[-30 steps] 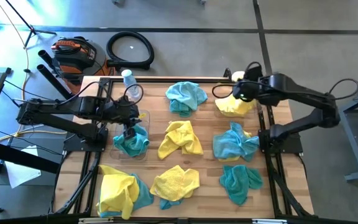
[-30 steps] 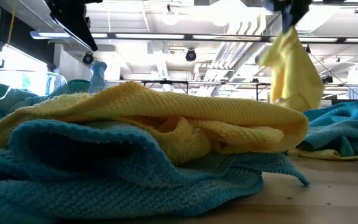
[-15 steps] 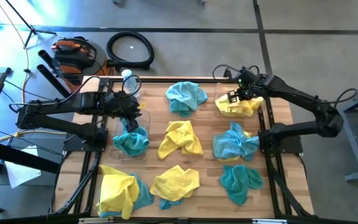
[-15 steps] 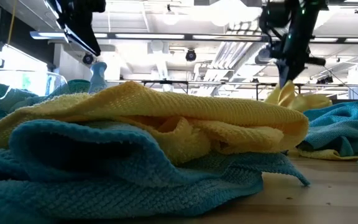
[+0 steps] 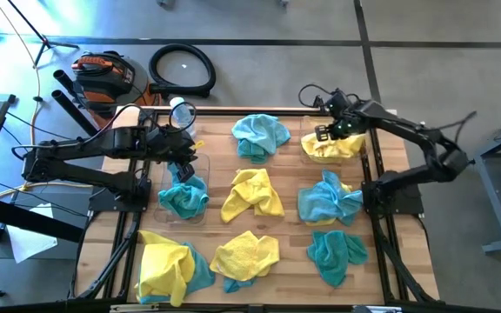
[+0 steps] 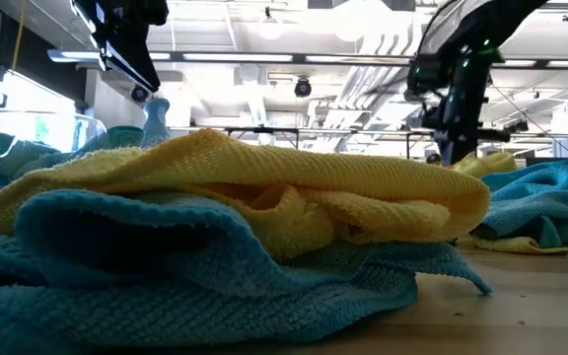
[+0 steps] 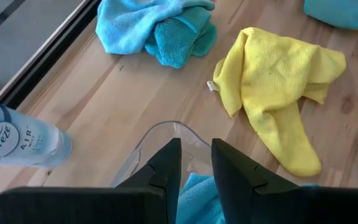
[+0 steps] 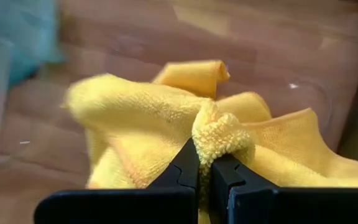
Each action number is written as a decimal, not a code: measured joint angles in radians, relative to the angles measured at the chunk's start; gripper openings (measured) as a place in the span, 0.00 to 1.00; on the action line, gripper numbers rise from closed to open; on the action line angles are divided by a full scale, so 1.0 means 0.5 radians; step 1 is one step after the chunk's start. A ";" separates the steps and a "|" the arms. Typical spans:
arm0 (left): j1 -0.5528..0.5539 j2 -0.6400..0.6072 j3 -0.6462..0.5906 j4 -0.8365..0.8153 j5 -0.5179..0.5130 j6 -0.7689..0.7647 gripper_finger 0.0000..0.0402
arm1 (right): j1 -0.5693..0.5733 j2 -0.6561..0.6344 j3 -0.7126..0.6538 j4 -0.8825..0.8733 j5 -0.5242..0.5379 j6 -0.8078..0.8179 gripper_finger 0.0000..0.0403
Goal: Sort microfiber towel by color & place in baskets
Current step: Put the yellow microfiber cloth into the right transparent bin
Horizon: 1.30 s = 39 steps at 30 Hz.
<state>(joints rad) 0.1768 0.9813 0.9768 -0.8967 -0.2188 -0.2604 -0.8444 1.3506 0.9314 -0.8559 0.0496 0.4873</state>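
The microfiber towel in hand is a yellow one (image 8: 166,118), and the right gripper (image 5: 330,132) pinches a fold of it, jaws clenched on the cloth, over the basket (image 5: 307,155) at the far right corner of the table (image 5: 290,178). The towel lies crumpled in that basket, so I judge the step to be the dropping of a yellow towel; the next move calls for letting go and lifting clear, so the fuzzy pile does not cling to the fingers.

The left gripper (image 7: 194,155) hovers above the other basket (image 7: 166,134) near the left edge, where a teal towel (image 5: 183,196) lies; its jaws are slightly apart and hold nothing.

Several towels, yellow, teal and light blue, lie in soft heaps over the table, some overlapping. Much sorting is left, I think.
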 joint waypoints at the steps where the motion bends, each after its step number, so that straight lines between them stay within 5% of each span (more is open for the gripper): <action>1: 0.000 0.000 0.000 0.001 0.000 0.000 0.19 | 0.000 0.051 -0.001 -0.003 0.008 0.003 0.00; 20: 0.000 0.000 0.000 0.001 -0.002 -0.105 0.19 | 0.001 0.623 0.004 0.289 0.060 0.062 0.03; 39: 0.000 0.000 0.000 0.001 -0.002 -0.088 0.19 | -0.014 0.621 0.087 0.105 0.052 0.005 0.31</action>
<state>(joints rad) 0.1768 0.9813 0.9768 -0.8963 -0.2195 -0.3044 -0.8513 1.6611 0.9747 -0.8036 0.0757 0.4900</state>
